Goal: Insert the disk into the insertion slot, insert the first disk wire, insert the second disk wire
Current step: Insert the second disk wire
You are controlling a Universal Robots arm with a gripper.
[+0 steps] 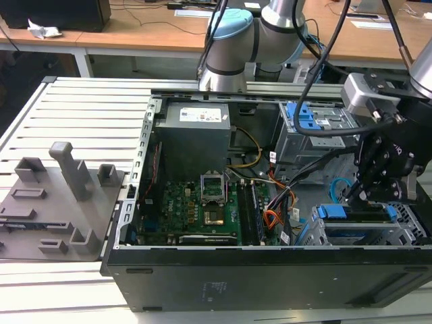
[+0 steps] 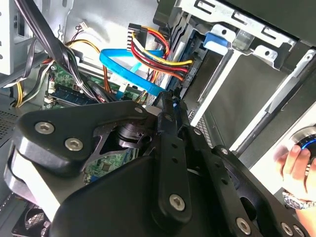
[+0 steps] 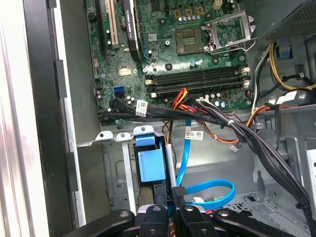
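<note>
one black gripper [image 1: 370, 181] hangs at the right of the exterior view, inside the open computer case [image 1: 270, 270], just above the disk [image 1: 358, 214], which sits in its blue carrier in the insertion slot [image 1: 412, 226] at the lower right of that frame. in the first wrist view its fingers [image 3: 178, 201] are pinched closed on the dark connector of the second disk wire [image 3: 207, 190], the light blue cable that loops beside the blue carrier tab [image 3: 150, 165] at the bottom centre. in the second wrist view the same blue cable runs from the fingertips toward the upper left, under a bundle of red, yellow and black wires [image 2: 158, 52], and a person's hand [image 2: 298, 165] shows at the right edge.
</note>
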